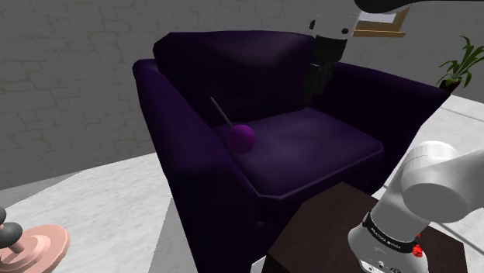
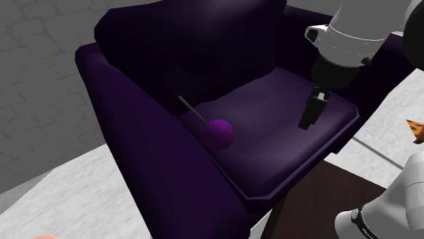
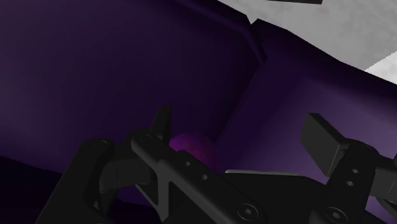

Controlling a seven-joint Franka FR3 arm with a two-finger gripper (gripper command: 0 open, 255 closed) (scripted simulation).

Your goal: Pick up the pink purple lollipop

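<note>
Purple lollipop [image 1: 241,137], in the shoulder view, lies on the seat cushion [image 1: 318,147] of a dark purple armchair [image 1: 194,194]; its round head rests close to the armrest [image 1: 167,101] on that view's left, and its thin grey stick slants up and away toward the backrest [image 1: 233,58]; the gripper [image 1: 318,81] hangs black over the far side of the seat, well apart from the lollipop, on a white arm [image 1: 434,186] that rises from the dark brown stand [image 1: 318,233] at lower right; a grey stone wall [image 1: 70,85] stands behind the chair, a green plant [image 1: 461,66] shows at the upper right, and a pink round object [image 1: 35,248] sits on the pale floor [image 1: 108,194] at lower left.

Second exterior view: the lollipop [image 2: 219,133] lies on the seat cushion [image 2: 272,136] just beside the armrest [image 2: 136,129] on this view's left, stick pointing toward the backrest; the gripper [image 2: 307,117] points down over the cushion toward this view's right, well above its surface, well apart from the sweet.

Wrist view: the two black fingers [image 3: 321,137] stand wide apart with nothing clasped, so the gripper [image 3: 238,124] is unclosed and empty; the lollipop [image 3: 191,145] shows as a purple glow beyond one fingertip, against the dark armchair [image 3: 95,76], untouched.
</note>
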